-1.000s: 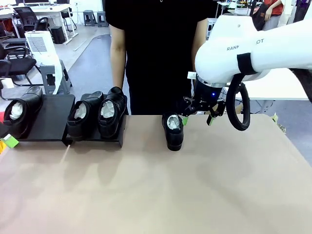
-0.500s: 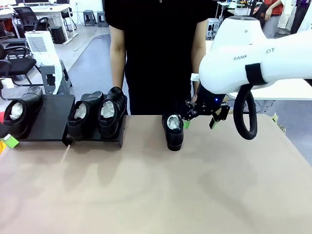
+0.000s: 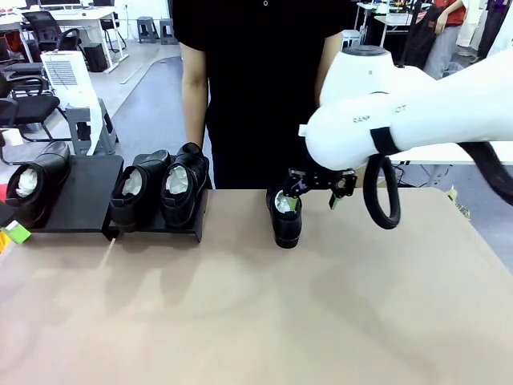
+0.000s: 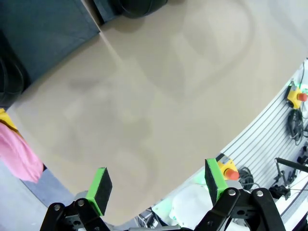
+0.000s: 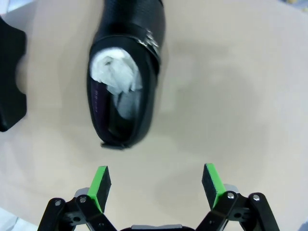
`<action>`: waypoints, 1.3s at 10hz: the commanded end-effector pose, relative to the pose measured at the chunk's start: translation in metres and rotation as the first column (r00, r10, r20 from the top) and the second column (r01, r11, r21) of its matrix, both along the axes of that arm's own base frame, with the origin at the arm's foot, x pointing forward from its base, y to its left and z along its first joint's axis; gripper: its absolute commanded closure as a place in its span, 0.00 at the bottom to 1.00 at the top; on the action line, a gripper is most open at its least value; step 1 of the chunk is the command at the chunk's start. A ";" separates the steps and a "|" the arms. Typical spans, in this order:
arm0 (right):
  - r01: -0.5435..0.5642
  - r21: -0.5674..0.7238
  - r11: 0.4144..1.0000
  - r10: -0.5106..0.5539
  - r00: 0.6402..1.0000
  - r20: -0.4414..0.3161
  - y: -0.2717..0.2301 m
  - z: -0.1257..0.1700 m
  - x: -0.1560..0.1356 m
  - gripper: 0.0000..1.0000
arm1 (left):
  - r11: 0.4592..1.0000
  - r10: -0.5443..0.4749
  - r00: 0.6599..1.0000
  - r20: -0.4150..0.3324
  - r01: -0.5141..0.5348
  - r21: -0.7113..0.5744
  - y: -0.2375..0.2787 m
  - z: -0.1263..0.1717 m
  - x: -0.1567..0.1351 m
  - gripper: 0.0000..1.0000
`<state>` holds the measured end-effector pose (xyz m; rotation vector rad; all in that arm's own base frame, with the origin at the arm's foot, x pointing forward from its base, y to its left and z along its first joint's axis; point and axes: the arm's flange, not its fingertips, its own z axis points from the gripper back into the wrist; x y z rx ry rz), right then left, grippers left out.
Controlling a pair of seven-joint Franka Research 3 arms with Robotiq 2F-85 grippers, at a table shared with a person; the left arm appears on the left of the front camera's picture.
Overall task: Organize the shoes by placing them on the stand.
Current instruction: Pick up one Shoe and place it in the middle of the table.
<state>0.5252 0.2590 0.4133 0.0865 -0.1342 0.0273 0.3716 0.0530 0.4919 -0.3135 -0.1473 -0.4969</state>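
One glossy black shoe [image 3: 286, 218] stuffed with white paper lies alone on the tan table, heel toward me. My right gripper [image 3: 317, 192] hangs open just behind and right of its heel. In the right wrist view the shoe [image 5: 127, 72] lies ahead of the open right gripper [image 5: 156, 185], toward its left finger, not between the pads. The black stand [image 3: 84, 200] at the back left carries one shoe [image 3: 32, 188] on its left platform and two shoes [image 3: 160, 191] on its right platform. My left gripper [image 4: 158, 185] is open over bare table near the stand [image 4: 43, 33].
A person in black [image 3: 256, 80] stands at the far edge behind the lone shoe. A pink and yellow object [image 4: 19, 154] lies off the table's left end. Yellow boxes with red buttons [image 4: 230, 171] sit beyond the near edge. Office chairs [image 3: 28, 104] stand far left.
My right arm has swung left, bringing its open gripper from right of the lone shoe to just behind its heel. Shoes and stand have not moved.
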 end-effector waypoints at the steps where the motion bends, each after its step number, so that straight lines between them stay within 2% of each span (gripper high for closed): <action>1: -0.008 -0.023 1.000 0.009 1.000 0.019 0.030 0.012 0.019 0.00 | 1.000 0.012 1.000 -0.001 -0.012 -0.010 -0.001 0.000 -0.002 0.00; 4: -0.045 -0.013 0.999 0.045 0.999 0.024 0.056 0.011 0.041 0.00 | 1.000 0.012 1.000 -0.001 -0.012 -0.010 -0.001 0.000 -0.002 0.00; 7: -0.085 -0.009 0.996 0.085 0.996 -0.029 0.085 -0.016 0.059 0.00 | 1.000 0.012 1.000 -0.001 -0.012 -0.010 -0.001 0.000 -0.002 0.00; 13: -0.088 -0.072 0.994 0.084 0.995 -0.047 0.091 -0.053 0.072 0.00 | 1.000 0.012 1.000 -0.001 -0.012 -0.010 -0.001 0.000 -0.002 0.00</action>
